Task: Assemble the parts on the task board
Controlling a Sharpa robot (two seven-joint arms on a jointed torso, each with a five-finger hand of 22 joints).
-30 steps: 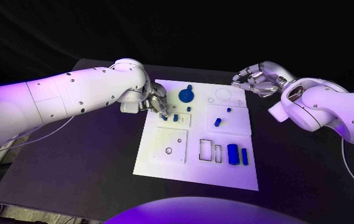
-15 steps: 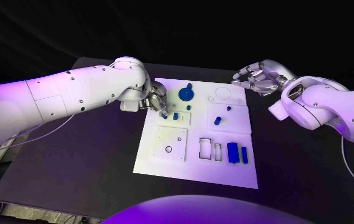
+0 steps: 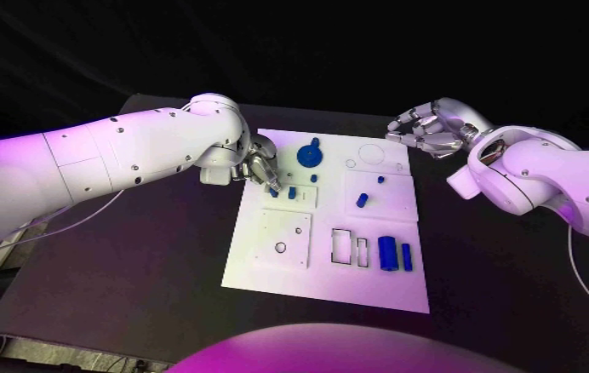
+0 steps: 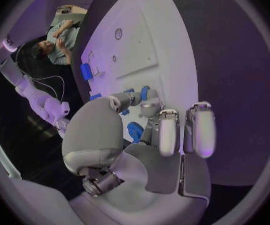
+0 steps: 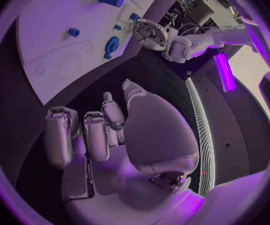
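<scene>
The white task board [image 3: 277,262] lies in the middle of the black table. My left hand [image 3: 258,171] hangs over its far left corner and pinches a small blue part [image 3: 272,191] at its fingertips [image 4: 151,105], just beside another small blue part [image 3: 292,192] standing in a raised plate. A blue keyed disc [image 3: 310,158] lies right of that hand. My right hand [image 3: 427,134] hovers off the board's far right corner, fingers loosely curled and apart, holding nothing. The board [image 5: 54,30] and the disc [image 5: 112,45] lie left of that hand.
A tilted blue peg [image 3: 363,203] and a tiny blue part [image 3: 380,181] sit on the right middle plate. A large blue block [image 3: 388,255] and a thin blue bar [image 3: 406,259] lie at the near right, beside two rectangular slots [image 3: 350,249]. Bare black table surrounds the board.
My left hand has stayed in place with the small part. The right hand has stayed in place.
</scene>
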